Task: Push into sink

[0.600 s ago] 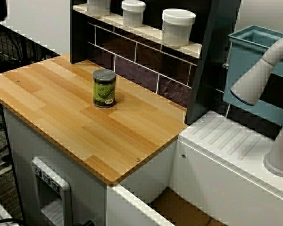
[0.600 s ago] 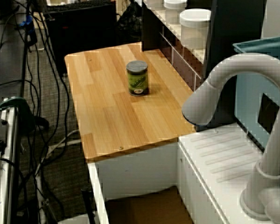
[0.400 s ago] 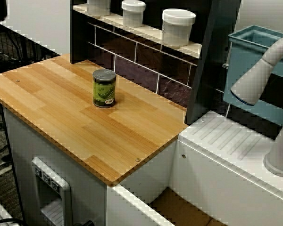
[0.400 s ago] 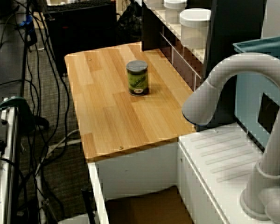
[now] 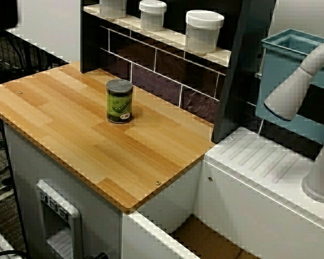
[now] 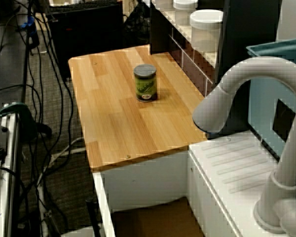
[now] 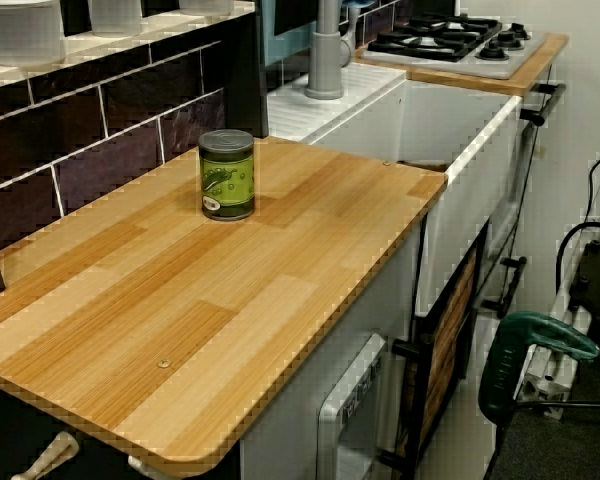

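- View from the front left corner: a small green-labelled tin can with a grey lid (image 5: pixel 119 101) stands upright on the light wooden plank table (image 5: pixel 70 135), near the dark tiled back wall (image 5: pixel 156 70). The white sunken sink with a brown floor (image 5: pixel 205 237) lies beyond the table's right edge, well apart from the can; bare wood lies between them. White lidded jars (image 5: pixel 204 31) sit on the shelf above; a teal-blue plastic tub (image 5: pixel 291 59) hangs behind the pale grey curved faucet (image 5: pixel 302 81).
- View from over the faucet: the can (image 6: pixel 145 82), the ribbed white drainboard (image 6: pixel 237 168) and black cables (image 6: pixel 44 98) on the floor show.
- View along the table from its far end: only here a black gas hob (image 7: pixel 450 38) shows beyond the sink (image 7: pixel 460 130), and a green-handled tool (image 7: pixel 525 355) beside the cabinet.
- The gripper appears in no view, so its opening cannot be told.
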Controlling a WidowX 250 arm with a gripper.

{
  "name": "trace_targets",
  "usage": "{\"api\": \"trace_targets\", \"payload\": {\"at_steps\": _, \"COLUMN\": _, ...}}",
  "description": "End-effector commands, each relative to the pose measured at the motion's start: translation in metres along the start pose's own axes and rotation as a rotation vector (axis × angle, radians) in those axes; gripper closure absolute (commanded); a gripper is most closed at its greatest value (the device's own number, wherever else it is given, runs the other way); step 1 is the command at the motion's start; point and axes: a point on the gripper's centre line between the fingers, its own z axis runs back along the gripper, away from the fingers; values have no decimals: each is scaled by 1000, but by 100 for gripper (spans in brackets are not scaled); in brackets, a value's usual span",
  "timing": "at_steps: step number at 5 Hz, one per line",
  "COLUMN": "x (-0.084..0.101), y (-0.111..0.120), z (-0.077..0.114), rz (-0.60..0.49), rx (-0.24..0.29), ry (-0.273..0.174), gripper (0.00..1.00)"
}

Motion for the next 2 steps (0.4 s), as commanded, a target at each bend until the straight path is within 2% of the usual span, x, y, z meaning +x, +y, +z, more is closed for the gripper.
{"api": "trace_targets", "payload": {"at_steps": 1, "x": 59, "y": 78, "z": -40, "rz": 15, "rx": 73, "ry": -72, "gripper": 0}}
{"api": "trace_targets", "payload": {"at_steps": 2, "x": 86, "y": 111, "z": -67, "rz": -51, "rx": 140, "ry": -13, "gripper": 0}}
